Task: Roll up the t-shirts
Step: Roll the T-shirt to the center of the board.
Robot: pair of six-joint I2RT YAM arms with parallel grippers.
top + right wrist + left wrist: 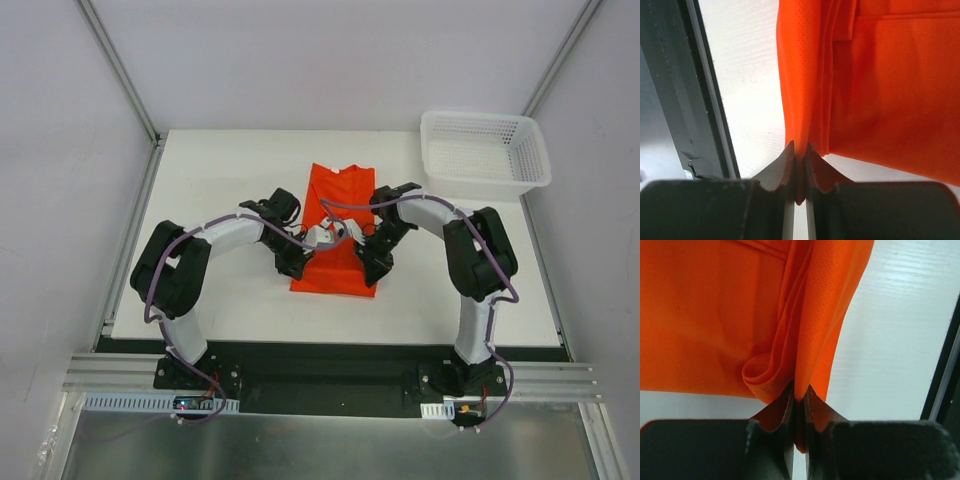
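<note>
**A:** Where does the t-shirt (338, 195) lie?

**B:** In the middle of the white bench (230, 180), folded lengthwise into a narrow orange-red strip. The collar end points to the far side and the hem end points toward the arms' bases.

**A:** And the left tool (799, 392)?

**B:** It is closed on the cloth. Seen from the left wrist, its two fingers (779, 412) pinch a bunched fold at the near left corner of the strip, with several layers squeezed between the tips. Just to the left of the pinch, the hem curls into a small loop.

**A:** The right tool (799, 150)?

**B:** Much the same on the other side. Its jaws stand almost together, with a thin ridge of fabric gripped between them at the near right corner. In that view the rest of the shirt spreads flat beyond it to the right.

**A:** How do the arms stand from above?

**B:** Both elbows are out and both wrists are turned inward. The two tools face each other across the hem end, one at each long edge.

**A:** Anything else on the bench?

**B:** A white mesh basket (490, 180) sits at the far right corner, well apart from the shirt. Whether the pinched corners are lifted off the bench cannot be told.
</note>
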